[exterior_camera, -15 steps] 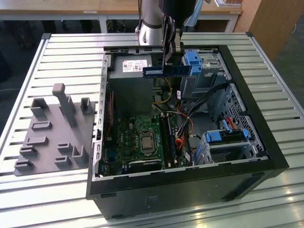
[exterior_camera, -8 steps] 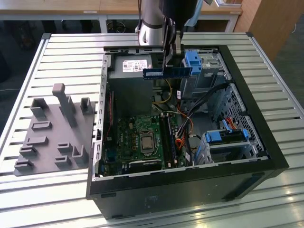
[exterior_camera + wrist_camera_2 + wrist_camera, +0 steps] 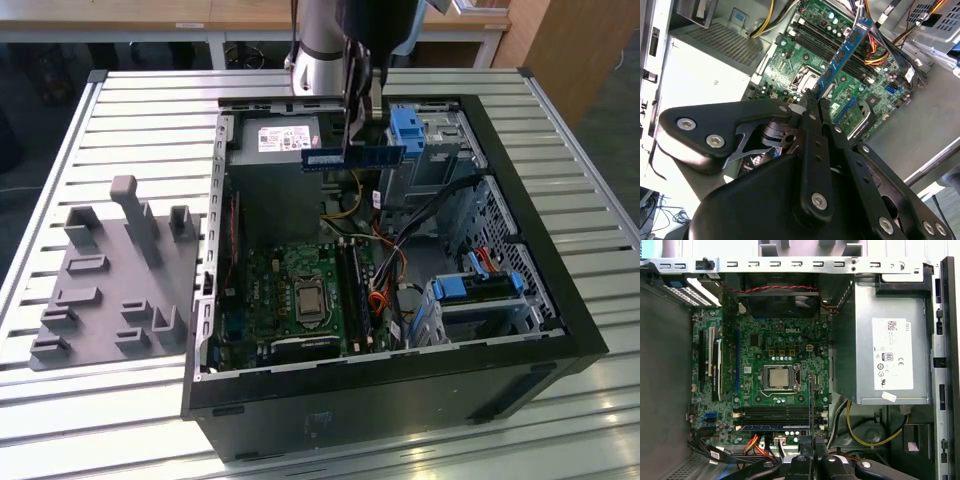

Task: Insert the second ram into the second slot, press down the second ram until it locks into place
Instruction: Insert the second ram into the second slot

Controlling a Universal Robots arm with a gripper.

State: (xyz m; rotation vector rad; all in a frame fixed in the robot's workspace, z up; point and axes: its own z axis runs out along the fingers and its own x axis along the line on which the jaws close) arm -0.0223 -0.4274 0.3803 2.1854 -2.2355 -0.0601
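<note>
One stick, the second ram [image 3: 352, 156], hangs level well above the motherboard slots [image 3: 352, 290], pinched near its middle by the gripper [image 3: 360, 140], which is closed down onto its flat faces (I judge it light, stiff and fragile, safest held off the chips).

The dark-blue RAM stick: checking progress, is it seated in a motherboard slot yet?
No, the thin dark-blue RAM stick hangs in the hand above the green motherboard.
</note>
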